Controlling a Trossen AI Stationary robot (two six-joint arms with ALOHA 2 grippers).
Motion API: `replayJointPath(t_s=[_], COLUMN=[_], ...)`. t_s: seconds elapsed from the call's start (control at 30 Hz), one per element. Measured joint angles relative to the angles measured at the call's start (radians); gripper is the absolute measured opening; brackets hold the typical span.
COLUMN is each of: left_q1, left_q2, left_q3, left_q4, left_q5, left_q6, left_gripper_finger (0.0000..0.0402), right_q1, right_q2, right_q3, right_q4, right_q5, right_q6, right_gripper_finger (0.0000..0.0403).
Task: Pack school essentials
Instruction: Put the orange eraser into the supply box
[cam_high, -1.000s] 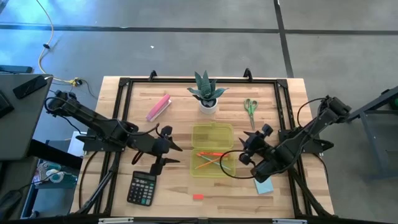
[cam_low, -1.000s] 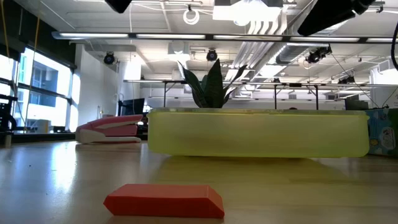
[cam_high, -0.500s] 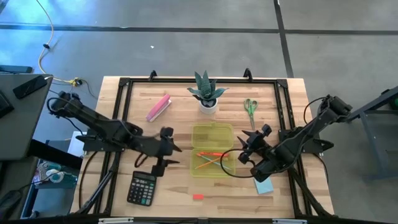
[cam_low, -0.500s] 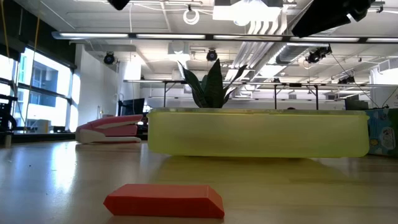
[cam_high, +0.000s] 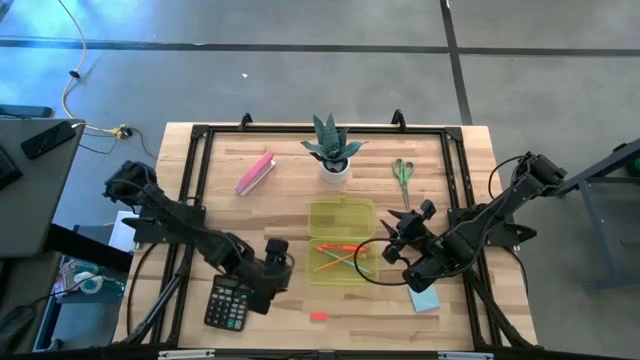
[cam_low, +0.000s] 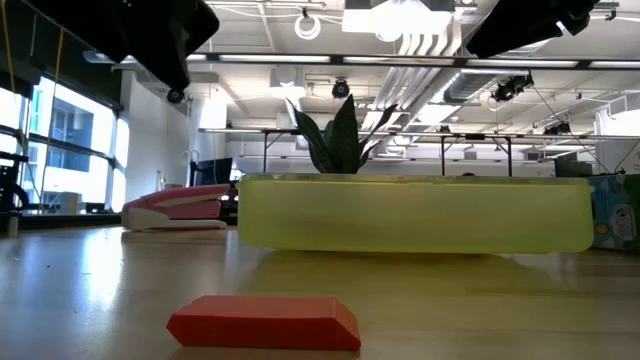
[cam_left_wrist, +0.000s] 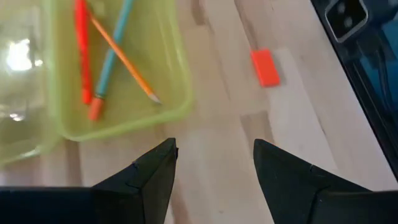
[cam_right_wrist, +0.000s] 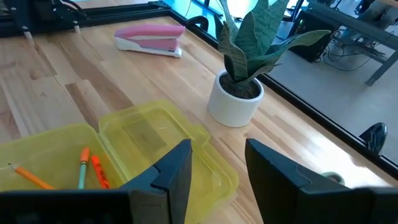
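An open yellow-green box (cam_high: 340, 240) lies mid-table. Its tray (cam_left_wrist: 118, 74) holds an orange pencil (cam_left_wrist: 124, 62), a blue-green pencil (cam_left_wrist: 115, 46) and a red-orange pen (cam_left_wrist: 83, 53). My left gripper (cam_high: 280, 265) (cam_left_wrist: 214, 162) hovers open off the tray's near-left corner, beside the calculator (cam_high: 228, 303). My right gripper (cam_high: 398, 230) (cam_right_wrist: 217, 168) hangs open just right of the box. Green-handled scissors (cam_high: 402, 172) lie flat near the far right. A light-blue note pad (cam_high: 424, 298) lies under the right arm. A small red-orange block (cam_high: 318, 316) (cam_low: 265, 322) lies near the front edge.
A potted plant (cam_high: 332, 150) stands at the far middle, with a pink oblong bar (cam_high: 255, 172) to its left. A black frame (cam_high: 200, 135) runs around the tabletop. Bare wood shows between the box and the near edge, around the red-orange block.
My left arm has swung toward the near edge, and its gripper has come from left of the box lid down to the tray's near-left corner. It now shows at the low view's upper left. The right arm has kept still.
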Motion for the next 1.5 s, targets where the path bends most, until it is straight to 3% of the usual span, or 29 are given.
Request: replayJointPath(t_s=[0.4,0.87,1.5], left_q1=[-0.084,-0.14,-0.119], left_q2=[0.182,0.418,0.443], left_q3=[0.195,0.377,0.423], left_q4=[-0.113,-0.092,-0.068], left_q5=[-0.024,-0.064,-0.126], left_q6=[-0.086,-0.125,-0.178], left_gripper_finger=[0.0202,0.0202,0.0202], right_q1=[0.0,0.007,0.006], right_q2=[0.001,0.007,0.021], right_q3=[0.0,0.0,0.001], right_q4=[0.015,0.141,0.208], right_q5=[-0.03,-0.194,-0.165], right_q6=[0.0,0.067,-0.029], right_gripper_finger=[0.014,0.014,0.014])
